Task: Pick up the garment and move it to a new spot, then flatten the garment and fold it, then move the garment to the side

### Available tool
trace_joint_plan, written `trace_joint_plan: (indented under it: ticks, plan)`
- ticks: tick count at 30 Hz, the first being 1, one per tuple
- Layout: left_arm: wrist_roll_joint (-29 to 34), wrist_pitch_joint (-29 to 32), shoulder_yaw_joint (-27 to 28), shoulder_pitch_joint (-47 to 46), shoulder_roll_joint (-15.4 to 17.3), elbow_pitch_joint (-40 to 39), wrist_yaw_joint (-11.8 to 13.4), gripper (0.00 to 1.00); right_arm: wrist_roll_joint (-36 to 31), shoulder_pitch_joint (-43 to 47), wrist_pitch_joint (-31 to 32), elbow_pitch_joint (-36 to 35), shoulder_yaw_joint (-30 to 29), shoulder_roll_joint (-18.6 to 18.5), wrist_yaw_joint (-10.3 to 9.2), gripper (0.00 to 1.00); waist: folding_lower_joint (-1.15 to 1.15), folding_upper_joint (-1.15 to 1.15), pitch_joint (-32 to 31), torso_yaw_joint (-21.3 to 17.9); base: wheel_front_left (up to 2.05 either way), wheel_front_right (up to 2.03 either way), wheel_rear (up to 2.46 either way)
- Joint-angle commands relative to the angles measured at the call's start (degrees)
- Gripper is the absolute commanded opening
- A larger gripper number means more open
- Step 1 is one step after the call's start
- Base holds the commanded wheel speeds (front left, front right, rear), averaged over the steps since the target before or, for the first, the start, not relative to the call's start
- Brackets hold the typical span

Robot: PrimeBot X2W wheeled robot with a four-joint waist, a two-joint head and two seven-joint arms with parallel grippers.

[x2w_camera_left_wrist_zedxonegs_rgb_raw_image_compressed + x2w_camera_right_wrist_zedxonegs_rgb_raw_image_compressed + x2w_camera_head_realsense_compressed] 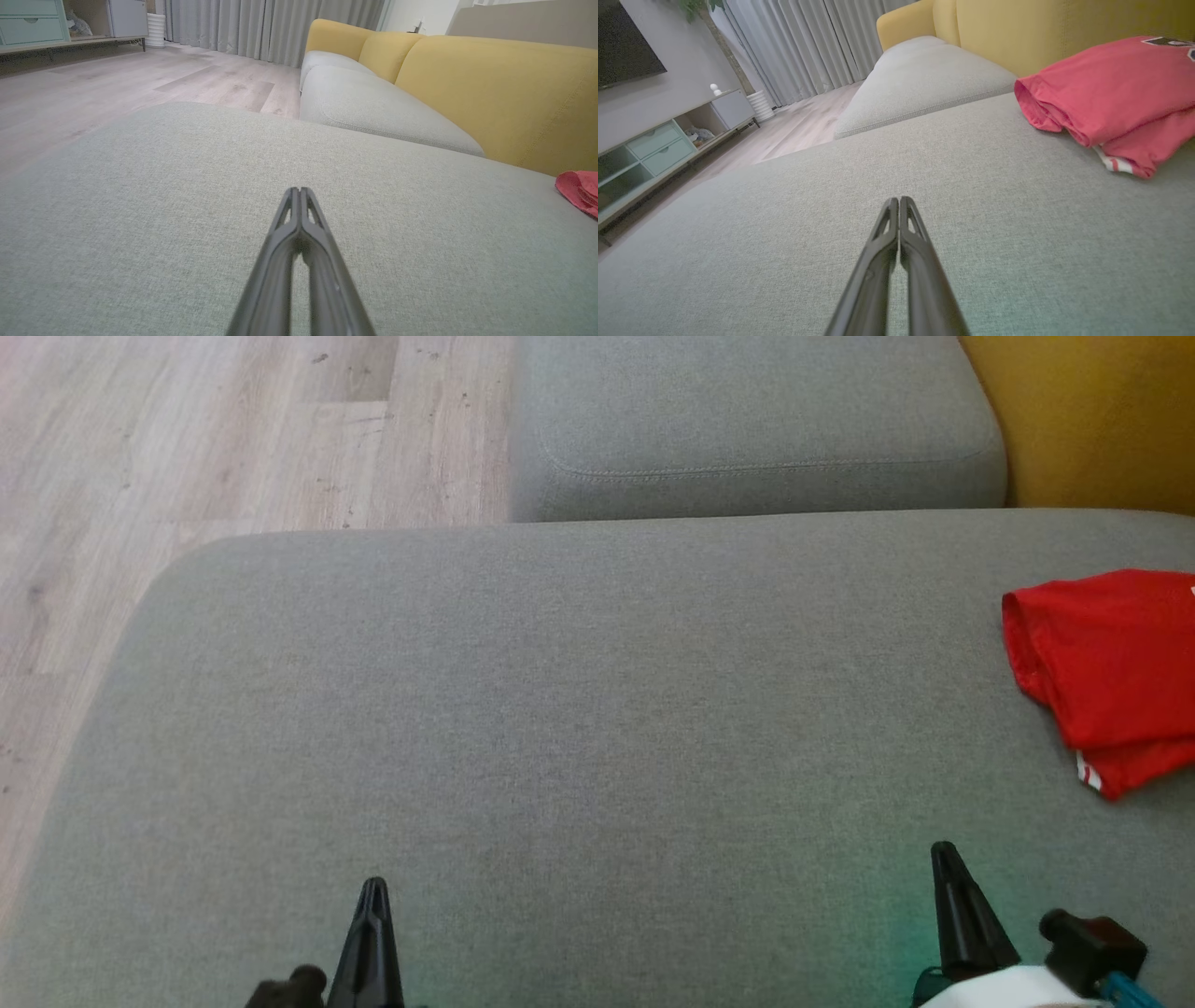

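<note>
Red garment (1111, 672) lies folded in a loose bundle at the far right of the grey cushion (560, 709), cut off by the head view's right edge. A white-striped hem pokes out at its near corner. The right wrist view shows it as 2 stacked folds with a dark print near the top. It is not held by anything.

Right gripper (945, 851) is at the lower right, well apart from the garment, its fingers pressed together with nothing between them. Left gripper (374, 885) is at the lower left, also closed tight and empty, tips over bare cushion.

Behind the cushion sits a second grey seat cushion (756, 420), with a yellow backrest (1092, 420) to its right. Pale wood floor (187, 448) is at the left. Grey curtains (261, 28) and a low cabinet with mint drawers (658, 144) stand further back.
</note>
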Motion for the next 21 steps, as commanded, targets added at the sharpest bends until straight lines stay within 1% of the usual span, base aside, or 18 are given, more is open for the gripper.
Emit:
trace_joint_plan:
  ticks: [1,12,21]
  plan:
    - [-1.9,0.3,1.4,-3.1,0.4,-1.5,-0.6,0.00,2.1,-2.7,0.4,-1.9,-0.3,-0.6,0.05,0.00,0.00,0.00,0.0,0.0,0.00,0.00,0.00]
    - [-10.3,1.9,2.8,-4.6,0.8,-0.9,-2.2,0.00,10.6,-4.0,2.1,-1.9,-0.9,-0.9,0.08,0.00,0.00,0.00,0.3,-0.3,0.00,0.00,0.00]
    - [-15.7,3.0,3.9,-5.5,1.0,-0.7,-3.2,0.00,16.2,-4.9,3.3,-2.0,-1.3,-1.0,0.11,0.00,0.00,0.00,0.5,-0.5,0.00,0.00,0.00]
